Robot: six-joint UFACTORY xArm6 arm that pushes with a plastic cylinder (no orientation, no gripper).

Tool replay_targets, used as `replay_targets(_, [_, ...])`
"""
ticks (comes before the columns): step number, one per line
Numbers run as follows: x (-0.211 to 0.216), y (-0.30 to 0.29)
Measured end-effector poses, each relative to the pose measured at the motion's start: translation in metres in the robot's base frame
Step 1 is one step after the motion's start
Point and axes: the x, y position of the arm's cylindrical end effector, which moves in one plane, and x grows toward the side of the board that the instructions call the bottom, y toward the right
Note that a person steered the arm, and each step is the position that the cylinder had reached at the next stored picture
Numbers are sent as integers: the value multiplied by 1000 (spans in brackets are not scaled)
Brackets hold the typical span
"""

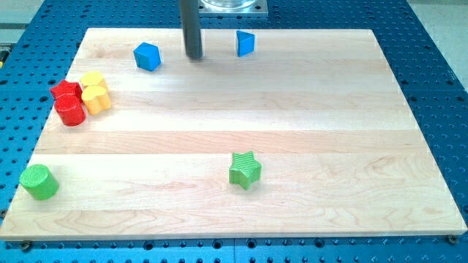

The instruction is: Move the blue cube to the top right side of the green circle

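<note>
my tip (194,56) rested on the wooden board (307,109) near the view's top; i had no claw to open or clench, only a bare rod. the blue cube (147,56) lay just to the view's left of my tip, apart from it, and a blue triangular block (245,43) sat to its right. the green circle (39,182) stood far off in the bottom left corner. a green star (245,170) sat low in the middle. two red blocks (69,102) and two yellow blocks (95,91) clustered together at the left edge.
</note>
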Motion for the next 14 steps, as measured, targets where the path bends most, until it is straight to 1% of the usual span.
replay_targets(1, [-35, -39])
replay_targets(2, [22, -72])
replay_targets(3, [39, -82])
replay_targets(4, [92, -83])
replay_targets(5, [60, -71])
replay_targets(6, [63, -111])
replay_targets(7, [134, -112])
replay_targets(8, [210, -90])
replay_targets(9, [241, -77])
replay_targets(10, [254, -51])
replay_targets(11, [254, -97])
replay_targets(12, [254, -128])
replay_targets(13, [254, -128])
replay_targets(14, [256, -155])
